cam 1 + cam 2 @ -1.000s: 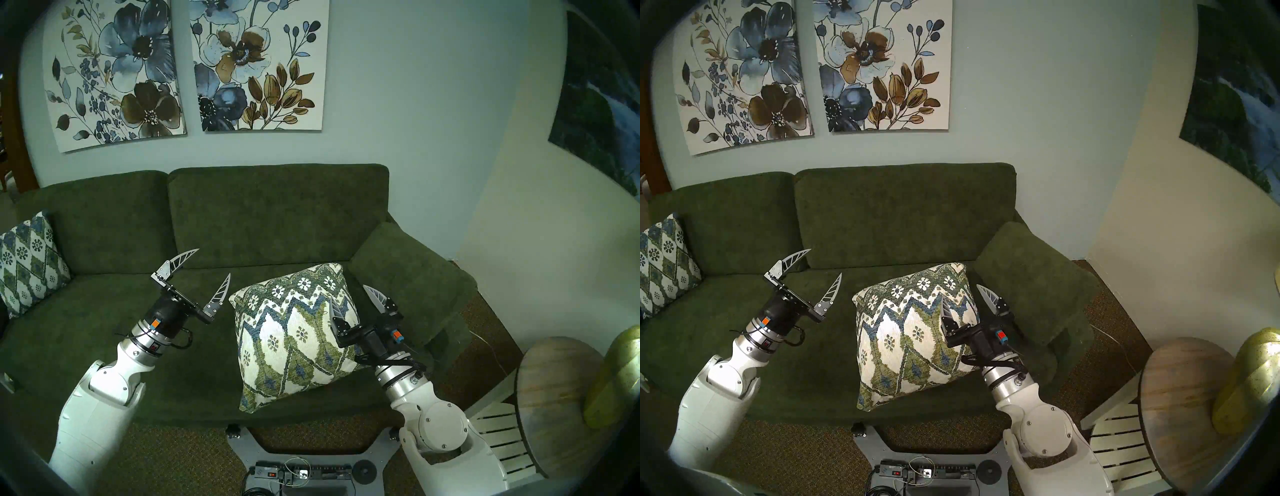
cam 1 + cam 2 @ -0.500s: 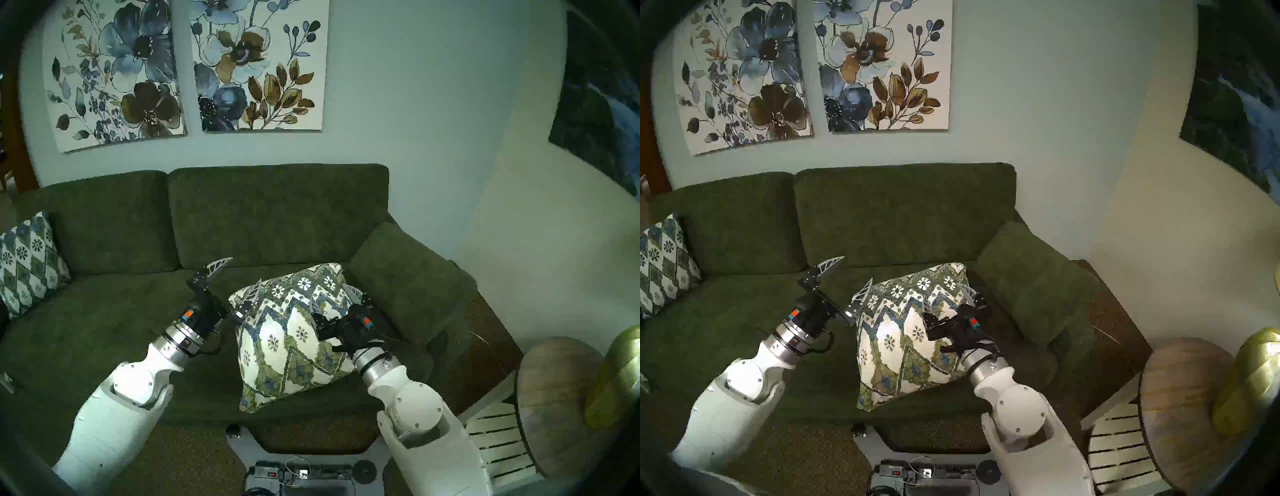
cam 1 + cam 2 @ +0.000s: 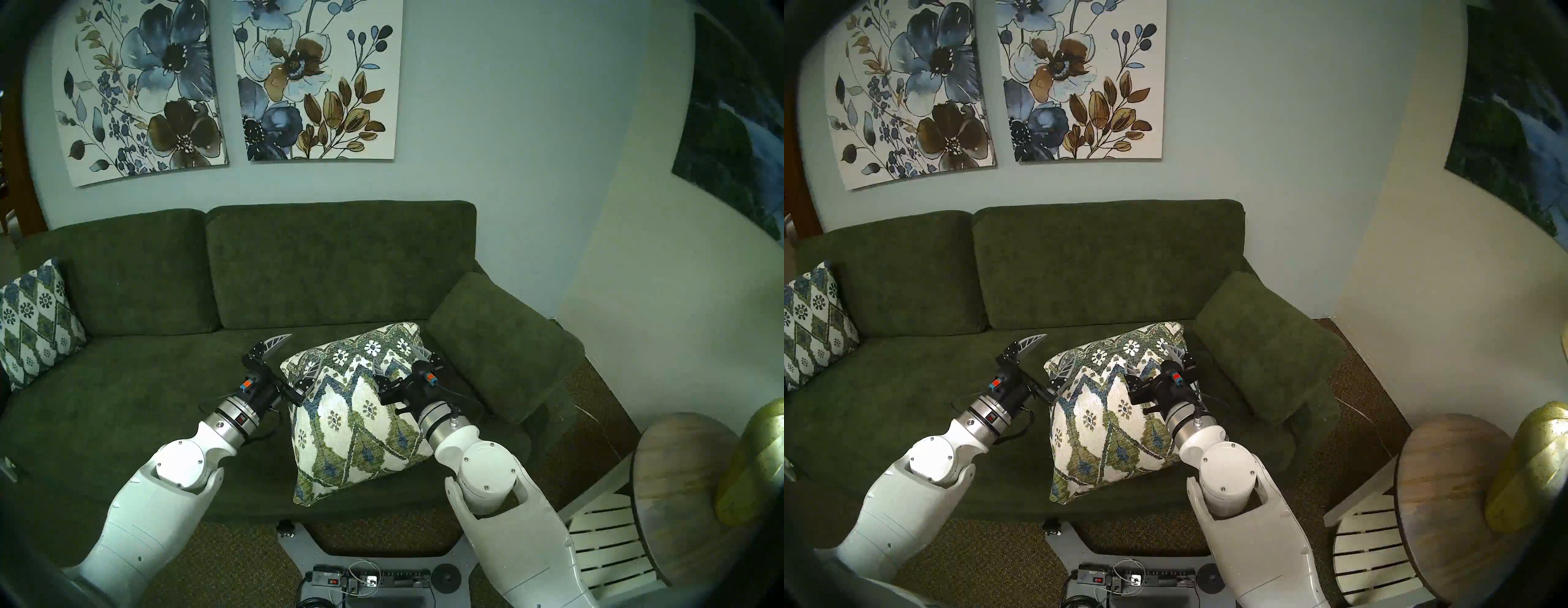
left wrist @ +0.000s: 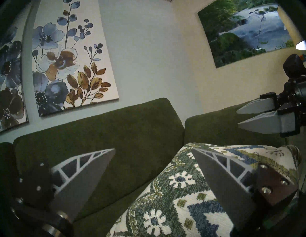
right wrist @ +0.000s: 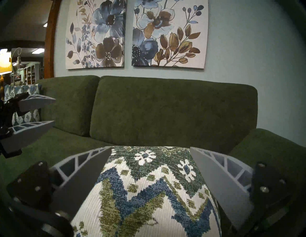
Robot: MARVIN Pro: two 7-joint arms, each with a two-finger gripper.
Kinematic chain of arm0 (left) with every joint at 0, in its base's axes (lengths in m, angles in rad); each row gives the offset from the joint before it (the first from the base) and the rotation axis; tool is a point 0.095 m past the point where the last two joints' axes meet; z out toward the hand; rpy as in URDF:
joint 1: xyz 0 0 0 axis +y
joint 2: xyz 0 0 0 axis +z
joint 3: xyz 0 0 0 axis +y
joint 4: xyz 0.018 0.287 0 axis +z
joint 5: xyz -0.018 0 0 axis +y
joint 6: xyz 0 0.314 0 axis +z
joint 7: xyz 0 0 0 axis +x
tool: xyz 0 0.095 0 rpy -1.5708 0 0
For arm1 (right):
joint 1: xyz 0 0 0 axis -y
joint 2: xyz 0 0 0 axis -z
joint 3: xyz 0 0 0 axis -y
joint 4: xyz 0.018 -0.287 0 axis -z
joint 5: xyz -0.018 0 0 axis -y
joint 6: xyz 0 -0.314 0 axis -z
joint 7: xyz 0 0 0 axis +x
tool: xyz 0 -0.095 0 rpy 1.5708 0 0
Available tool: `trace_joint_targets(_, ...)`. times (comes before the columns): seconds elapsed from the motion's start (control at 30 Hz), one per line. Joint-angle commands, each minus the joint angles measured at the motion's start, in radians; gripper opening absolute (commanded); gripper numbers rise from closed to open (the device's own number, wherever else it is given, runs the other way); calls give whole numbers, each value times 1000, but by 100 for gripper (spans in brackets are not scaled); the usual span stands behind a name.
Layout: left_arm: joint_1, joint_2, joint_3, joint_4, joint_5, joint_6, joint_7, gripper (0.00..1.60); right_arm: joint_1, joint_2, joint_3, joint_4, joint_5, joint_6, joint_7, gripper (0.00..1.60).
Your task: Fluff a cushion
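The cushion (image 3: pixel 352 420), white with olive and blue zigzags and rosettes, lies tilted on the green sofa seat (image 3: pixel 127 407), right of middle. My left gripper (image 3: pixel 303 346) is open at its upper left corner: one finger lies on the fabric, the other hangs over the seat beside it. My right gripper (image 3: pixel 399 354) is open over the cushion's upper right part, with the fabric bulging up between its fingers (image 5: pixel 82 173). In the left wrist view the cushion (image 4: pixel 173 198) sits under my right-hand finger.
A darker diamond-lattice cushion (image 3: pixel 36 322) leans at the sofa's far left. The padded armrest (image 3: pixel 500 339) stands just right of my right gripper. A round wooden side table (image 3: pixel 679 488) with a yellow-green object (image 3: pixel 755 458) and a white slatted chair (image 3: pixel 606 539) are at the right.
Both arms have moved down and inward. The left gripper moved right onto the cushion's upper left corner. The right gripper moved down and left over its upper right part.
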Motion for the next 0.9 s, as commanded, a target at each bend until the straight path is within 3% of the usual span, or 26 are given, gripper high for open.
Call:
trace_joint_targets(0.0,-83,-38,29,87,-5,25,-7,160,113,-25,-21,122,-9,36,-11,160)
trace_joint_targets(0.23,-136,-75,77,225,2,72,-22,160,185,-46,-41,290,-25,111,-37,160)
trace_joint_targets(0.27,-136,-80,81,235,2,76,-22,160,170,-43,-40,275,-27,121,-39,160)
trace_joint_targets(0.33,-153,-93,98,285,4,85,-28,160,193,-51,-39,340,-26,125,-48,160)
trace_joint_targets(0.87,-247,-194,191,533,15,107,-52,160,216,-58,-46,529,-52,131,-90,160)
